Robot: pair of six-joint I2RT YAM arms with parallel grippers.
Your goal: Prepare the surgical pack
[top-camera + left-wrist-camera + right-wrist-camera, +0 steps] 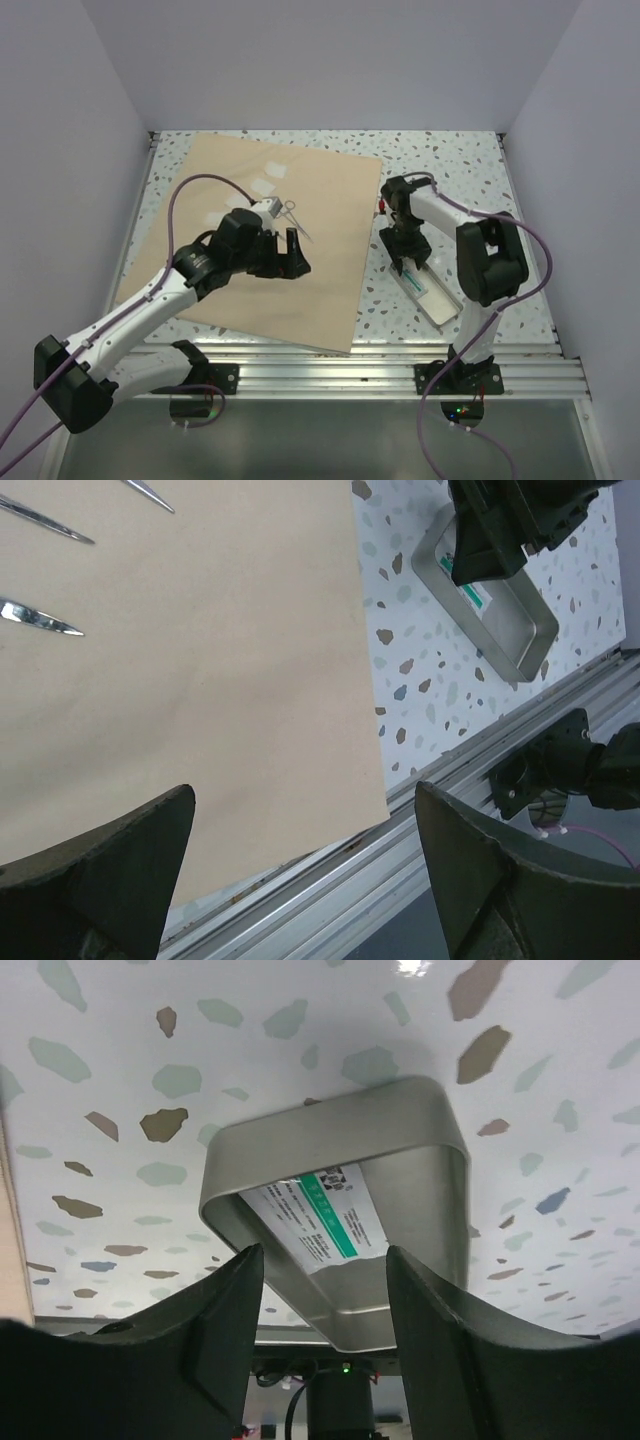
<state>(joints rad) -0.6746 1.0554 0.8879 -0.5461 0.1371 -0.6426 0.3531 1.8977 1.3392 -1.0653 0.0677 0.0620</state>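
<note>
The surgical pack's wrap lies spread flat as a wide tan sheet on the left of the speckled table. The same sheet fills most of the left wrist view. My left gripper hovers over its middle, wide open and empty. Metal instruments lie on the sheet just beyond it, and their pointed tips show. My right gripper hangs over the far end of a shiny metal tray to the right of the sheet. Its jaws stand open above a white packet with a green stripe, which lies in the tray.
An aluminium rail runs along the near table edge, close to the sheet's front corner. White walls close in the table on three sides. The tray sits at an angle between the sheet's right edge and the right arm's base.
</note>
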